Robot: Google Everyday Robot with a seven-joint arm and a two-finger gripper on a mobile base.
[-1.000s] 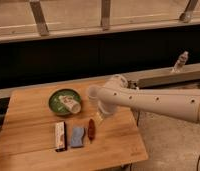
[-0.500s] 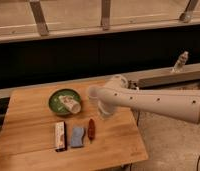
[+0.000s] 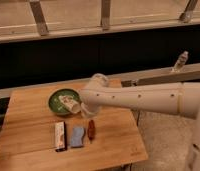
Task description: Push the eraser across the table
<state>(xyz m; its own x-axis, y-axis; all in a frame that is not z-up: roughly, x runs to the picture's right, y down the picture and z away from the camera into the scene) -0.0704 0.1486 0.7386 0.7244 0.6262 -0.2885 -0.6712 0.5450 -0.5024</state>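
Three things lay abreast on table: eraser leftmost, pad, red oblong. Gripper hovered between bowl and oblong, apart from eraser; grip state couldn't tell.

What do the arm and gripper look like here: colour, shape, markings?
The arm is a thick, cream-white tube with a rounded joint cap at its end, a row of small dark dots along its side and a thin ring seam further back. No cables show. The gripper, same pale colour, sits below that joint, over the table beside the green bowl.
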